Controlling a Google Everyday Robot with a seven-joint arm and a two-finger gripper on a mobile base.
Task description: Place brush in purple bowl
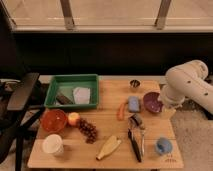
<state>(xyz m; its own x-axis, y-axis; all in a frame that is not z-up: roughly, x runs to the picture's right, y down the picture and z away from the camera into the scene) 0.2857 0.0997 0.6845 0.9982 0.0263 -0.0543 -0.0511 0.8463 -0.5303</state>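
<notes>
Gripper [168, 102] hangs at the table's right edge, just beside the purple bowl [151, 101], tucked low under the bulky white arm [190, 84]; I cannot tell whether it is open or closed. The arm bends in from the right and folds down toward that corner.

The brush [134, 145] lies flat near the front edge. Its long axis runs almost front to back, with the greyish head toward the window and the black handle toward the near edge. A thin silver utensil [142, 142] lies alongside it.

The wooden table [107, 117] also carries a green tray [55, 89], a carrot [120, 111] and a blue cup [162, 146]. A black chair [20, 97] stands at the left.
</notes>
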